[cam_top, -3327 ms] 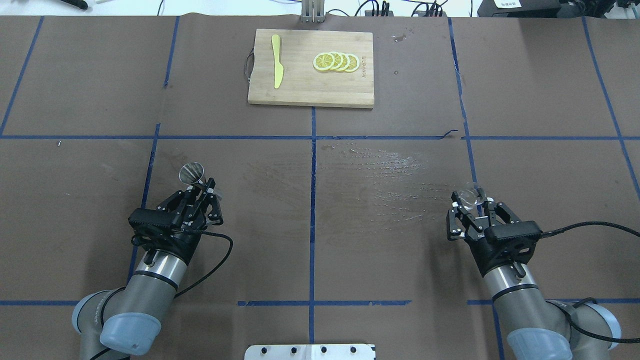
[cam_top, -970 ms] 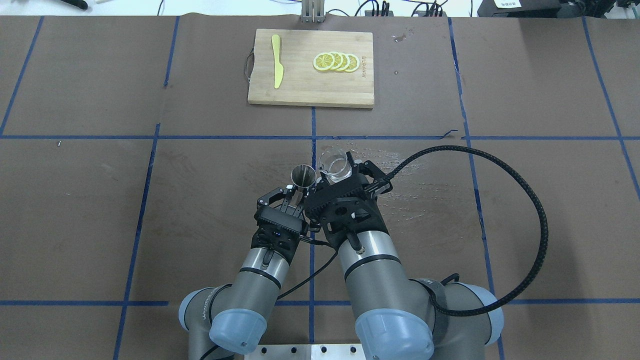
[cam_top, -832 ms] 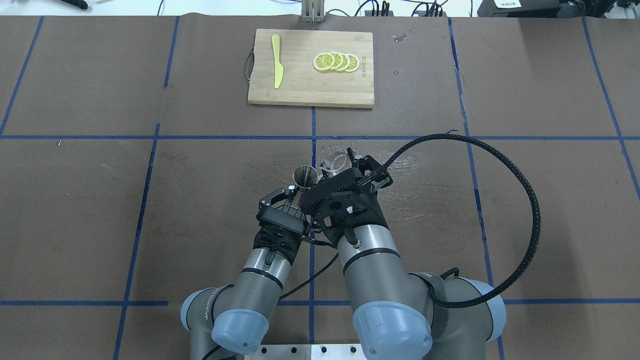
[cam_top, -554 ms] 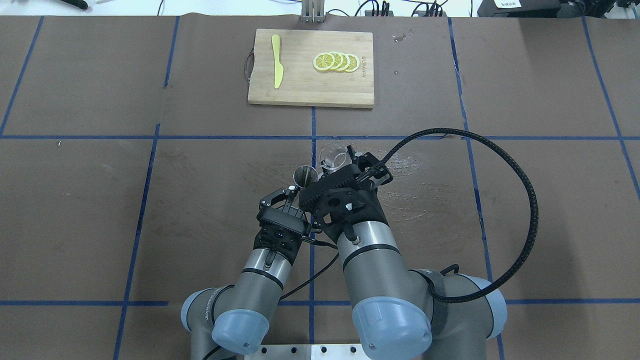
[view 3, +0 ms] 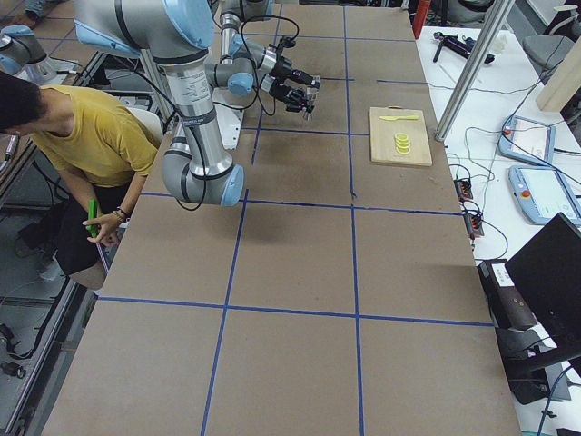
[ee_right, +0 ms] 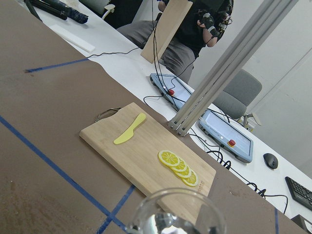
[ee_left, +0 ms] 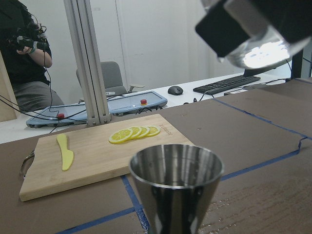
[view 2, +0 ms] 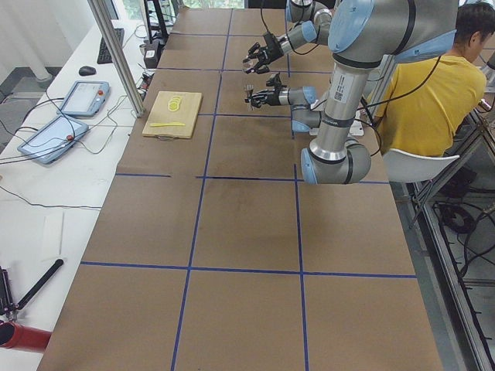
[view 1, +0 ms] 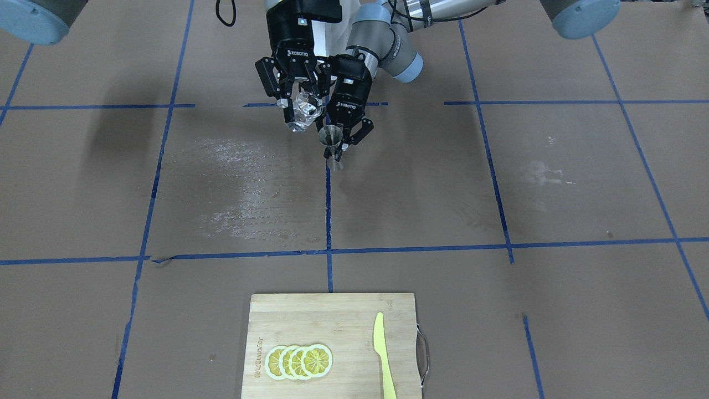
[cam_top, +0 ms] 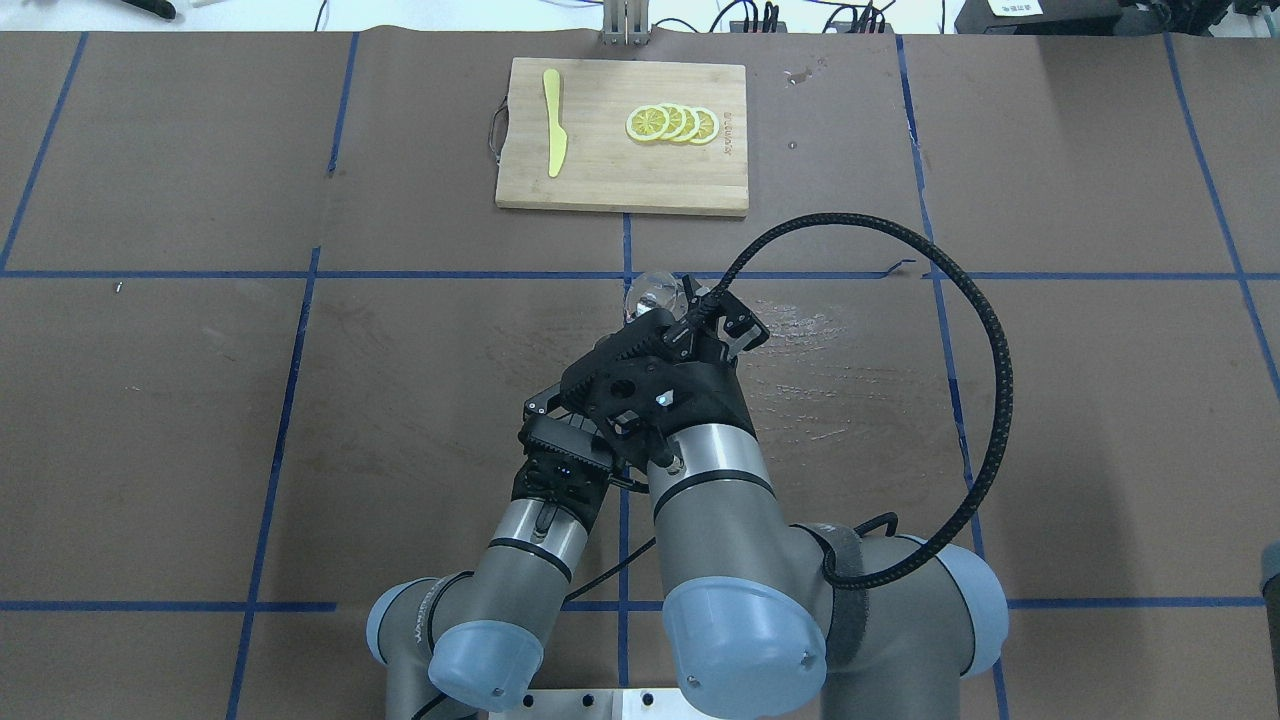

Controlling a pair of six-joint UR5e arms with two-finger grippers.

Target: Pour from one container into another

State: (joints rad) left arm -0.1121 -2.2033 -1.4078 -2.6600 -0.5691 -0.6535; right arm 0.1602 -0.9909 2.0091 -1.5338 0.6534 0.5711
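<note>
My right gripper (view 1: 301, 117) is shut on the clear glass beaker (view 1: 303, 112), held in the air and tipped sideways with its mouth toward the jigger. In the overhead view the beaker (cam_top: 648, 293) shows just beyond the right wrist. The steel jigger (view 1: 332, 135) stands upright in the air, with my left gripper (view 1: 336, 147) shut on its waist. From the left wrist view the jigger's open cup (ee_left: 175, 171) is close below the beaker (ee_left: 259, 48). In the right wrist view only the beaker's rim (ee_right: 174, 214) shows. The overhead view hides the jigger under my right arm. I see no liquid stream.
A bamboo cutting board (cam_top: 600, 180) with lemon slices (cam_top: 672, 124) and a yellow knife (cam_top: 553, 122) lies at the far centre. A wet streaked patch (view 1: 238, 188) marks the table cover. The right arm's black cable (cam_top: 985, 330) loops wide. A person in yellow (view 2: 433, 100) sits behind the robot.
Both arms came from the table's sides to the centre. In the last second the right wrist has rolled left, tipping the beaker over the jigger and covering it from above.
</note>
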